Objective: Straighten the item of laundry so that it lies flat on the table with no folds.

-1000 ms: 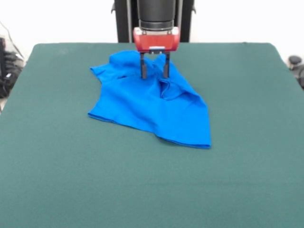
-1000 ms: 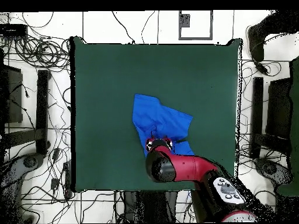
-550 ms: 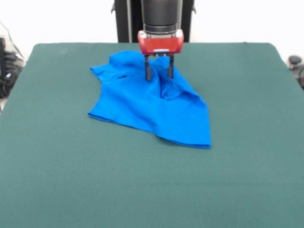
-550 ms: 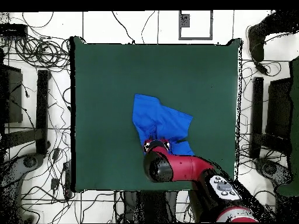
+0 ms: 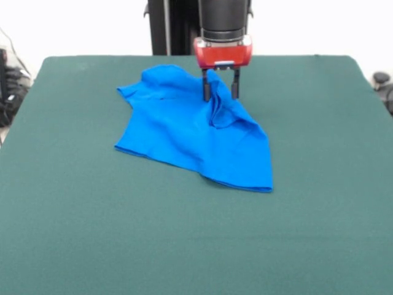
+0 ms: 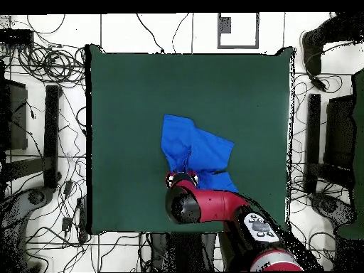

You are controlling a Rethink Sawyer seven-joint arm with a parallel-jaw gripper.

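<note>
Two dark fingers of the gripper hang spread apart, straddling a raised ridge of the blue T-shirt at its far edge; whether they touch the cloth I cannot tell. No writing or label can be read on shirt or gripper. From the front, most of the crumpled shirt spreads nearer the camera than the gripper, with folds just beneath it. In the overhead view the red arm hides the fingers, and the shirt shows beyond it. Bare green table surrounds the shirt on every side, widest toward the camera.
</note>
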